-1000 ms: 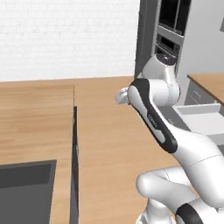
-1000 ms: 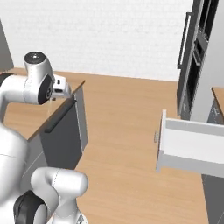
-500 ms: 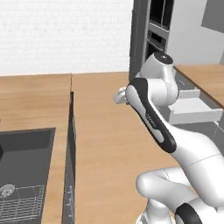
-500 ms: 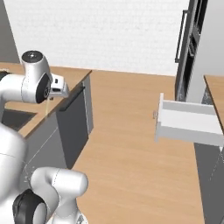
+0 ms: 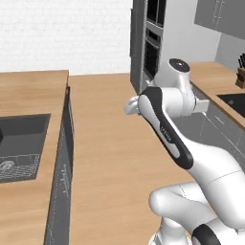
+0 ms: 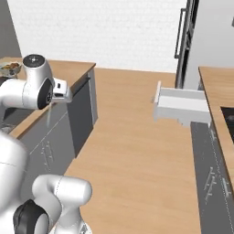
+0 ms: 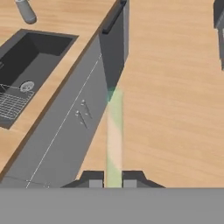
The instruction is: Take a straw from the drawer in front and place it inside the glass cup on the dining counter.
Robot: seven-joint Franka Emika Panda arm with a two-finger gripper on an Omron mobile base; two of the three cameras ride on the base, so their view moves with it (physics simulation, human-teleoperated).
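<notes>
A simulated kitchen with a broad light-wood plank floor (image 6: 132,137) running between two runs of cabinets: on one side, the large light-wood dining counter (image 5: 28,86) on its grey base, with an inset dark rectangular sink (image 5: 19,143) that holds a wire rack and a round drain; on the other, a wall counter of matching wood (image 6: 219,91) above grey cupboard fronts, with tall dark built-in ovens (image 5: 153,43) beyond it against a white brick wall. The white Franka arm with dark joints (image 5: 167,124) rises from its base and bends across the aisle, its hand held over the floor beside the island's grey cabinet side. Across the aisle, the wide, shallow light-grey drawer with a white interior (image 6: 182,106) stands pulled out from the wall cabinets, well apart from the arm. From the hand camera, the two-finger gripper (image 7: 113,180) has its small dark finger tips drawn close together on the thin, straight, pale whitish straw (image 7: 114,135), which runs straight out from between them along the line of the gripper, over the floor and up to the corner of the island's grey side. At the upper edge of that view, the greyish cylindrical end of the faucet shows beyond the far end of the sink, well apart from the straw.
</notes>
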